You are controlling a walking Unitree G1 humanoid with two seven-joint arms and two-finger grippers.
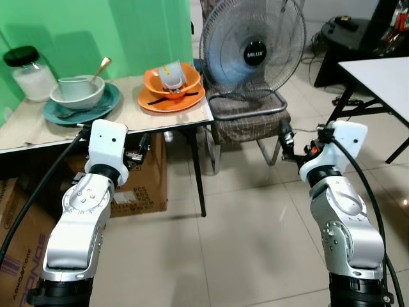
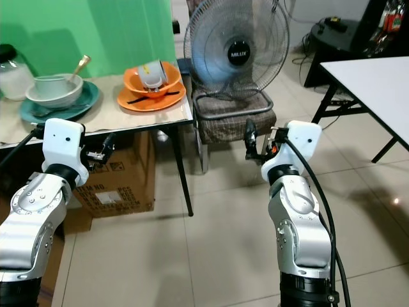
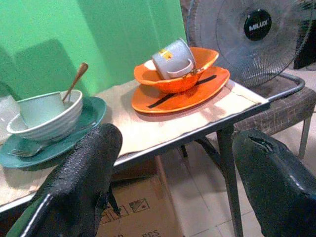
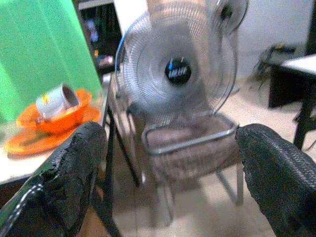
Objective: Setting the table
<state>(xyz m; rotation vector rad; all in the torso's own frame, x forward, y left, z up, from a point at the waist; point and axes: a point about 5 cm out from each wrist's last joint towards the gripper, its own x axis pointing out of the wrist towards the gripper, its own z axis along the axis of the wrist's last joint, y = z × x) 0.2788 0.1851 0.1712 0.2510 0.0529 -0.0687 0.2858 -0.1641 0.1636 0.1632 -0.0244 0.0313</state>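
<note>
Two open grippers, left gripper (image 3: 173, 182) and right gripper (image 4: 170, 180), short of table edge (image 1: 192, 121)

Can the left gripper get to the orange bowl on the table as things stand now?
Probably yes. The left gripper is open and sits above table height, in front of the table edge, so it need not rise first. The orange bowl with the grey cup stands near that edge, with nothing in front of it.
</note>
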